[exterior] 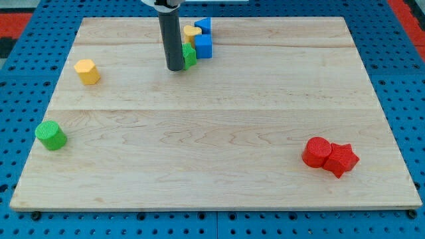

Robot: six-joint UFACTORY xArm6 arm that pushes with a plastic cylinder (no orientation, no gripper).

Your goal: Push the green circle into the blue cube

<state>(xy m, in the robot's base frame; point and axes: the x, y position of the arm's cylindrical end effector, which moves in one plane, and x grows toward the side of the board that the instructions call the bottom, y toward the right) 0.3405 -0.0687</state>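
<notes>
The green circle (50, 135) is a short green cylinder near the board's left edge, low in the view. The blue cube (203, 46) stands near the view's top centre, with another blue block (203, 26) just above it. My tip (175, 68) rests on the board right beside a second green block (189, 55), which lies against the blue cube's left side. The tip is far up and to the right of the green circle.
A yellow block (192, 32) sits in the top cluster, left of the upper blue block. A yellow hexagonal block (87, 71) lies at upper left. A red cylinder (317, 152) and a red star (341, 159) touch at lower right. The wooden board (219, 133) lies on a blue pegboard.
</notes>
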